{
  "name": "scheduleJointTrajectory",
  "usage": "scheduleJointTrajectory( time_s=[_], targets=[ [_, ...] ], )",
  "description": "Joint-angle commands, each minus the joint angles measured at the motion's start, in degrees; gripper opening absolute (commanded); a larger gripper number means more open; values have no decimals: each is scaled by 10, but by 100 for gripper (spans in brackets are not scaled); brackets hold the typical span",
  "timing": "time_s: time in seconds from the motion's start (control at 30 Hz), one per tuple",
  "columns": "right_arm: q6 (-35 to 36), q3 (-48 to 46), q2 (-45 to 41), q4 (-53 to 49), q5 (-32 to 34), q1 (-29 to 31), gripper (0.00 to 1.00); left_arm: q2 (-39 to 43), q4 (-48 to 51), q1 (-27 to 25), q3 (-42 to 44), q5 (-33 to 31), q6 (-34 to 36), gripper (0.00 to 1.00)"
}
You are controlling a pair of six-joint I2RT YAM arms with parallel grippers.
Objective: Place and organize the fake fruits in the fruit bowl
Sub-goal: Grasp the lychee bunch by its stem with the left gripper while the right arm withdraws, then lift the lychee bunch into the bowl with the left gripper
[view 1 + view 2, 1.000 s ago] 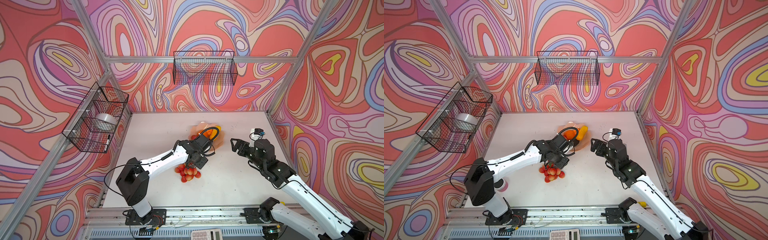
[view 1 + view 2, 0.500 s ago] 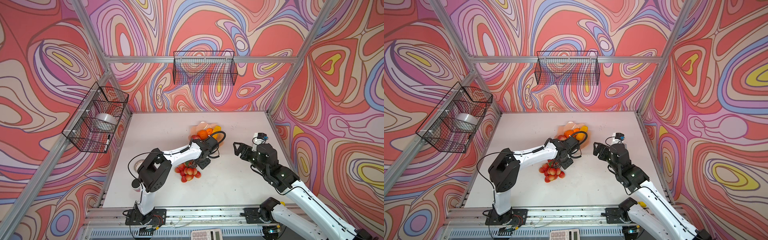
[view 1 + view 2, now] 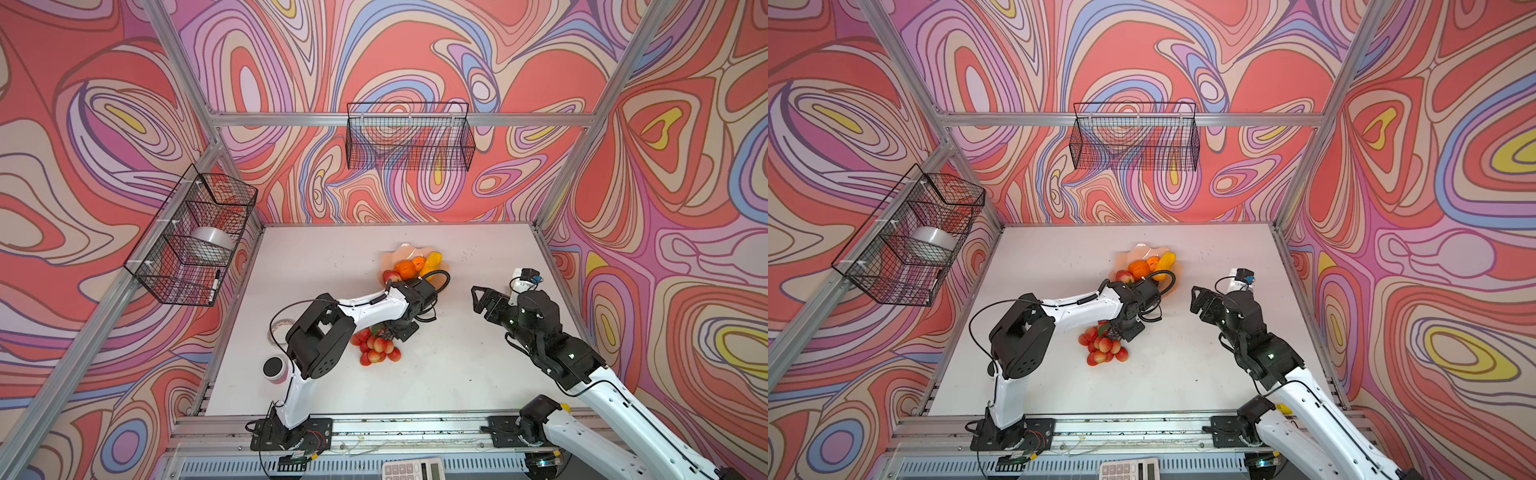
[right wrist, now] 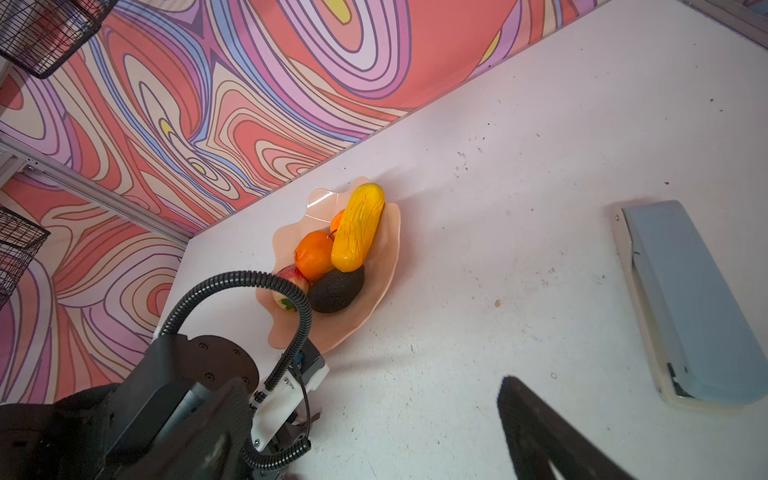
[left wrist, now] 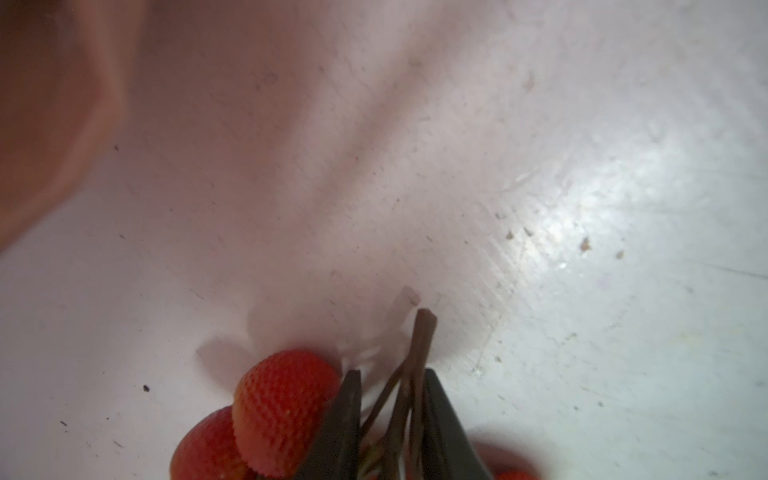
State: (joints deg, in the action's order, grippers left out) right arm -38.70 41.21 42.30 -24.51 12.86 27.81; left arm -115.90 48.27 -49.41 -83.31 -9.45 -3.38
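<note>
Brown stems (image 5: 422, 332) alone are clamped in your left gripper (image 5: 390, 376), so the red bunch (image 3: 376, 347) could swing loose short of the fruit bowl (image 3: 405, 250); right gripper (image 3: 482, 301) gapes.

Above the white desk (image 3: 457, 374) hang a back wire basket (image 3: 409, 137) and a side wire basket (image 3: 191, 237) holding a white bowl (image 3: 212, 239), a calculator (image 3: 413, 469) beyond the desk's front edge.
</note>
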Motion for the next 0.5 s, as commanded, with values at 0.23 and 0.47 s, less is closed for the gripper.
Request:
scheduleJointTrajectory(
  time_s=[0.23,0.47],
  targets=[
    [-12,-7,5,4,12,-3,98,114,11,3,62,-13,-31,0],
    [-19,-10,9,6,8,-2,98,241,4,10,81,-16,-49,0]
  ],
)
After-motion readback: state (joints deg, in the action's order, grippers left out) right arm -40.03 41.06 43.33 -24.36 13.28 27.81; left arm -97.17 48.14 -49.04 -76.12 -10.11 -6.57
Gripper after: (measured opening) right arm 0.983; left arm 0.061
